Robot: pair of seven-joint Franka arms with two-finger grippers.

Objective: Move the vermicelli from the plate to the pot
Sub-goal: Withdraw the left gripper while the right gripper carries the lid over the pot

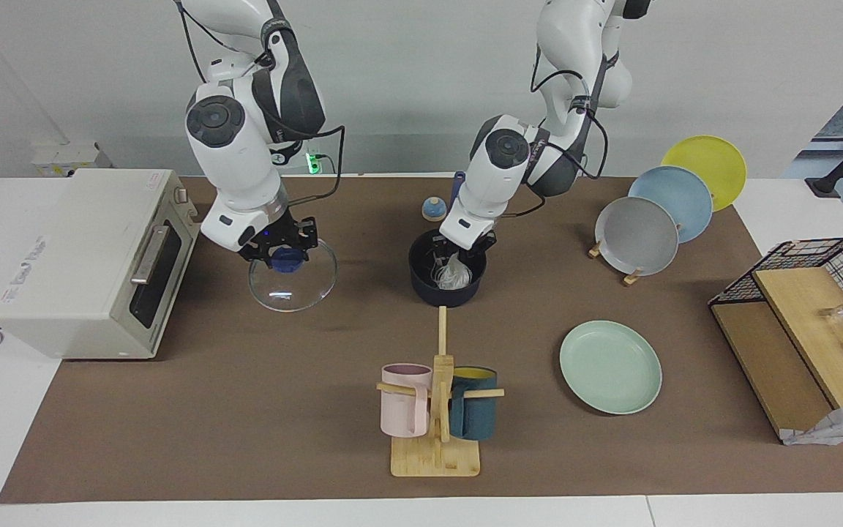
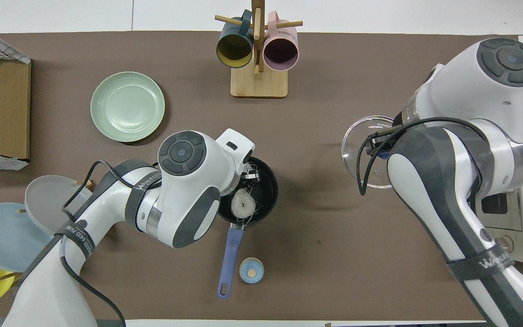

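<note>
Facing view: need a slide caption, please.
Left pincer lowers vermicelli into the pot; right pincer holds the glass lid; plate bare.
</note>
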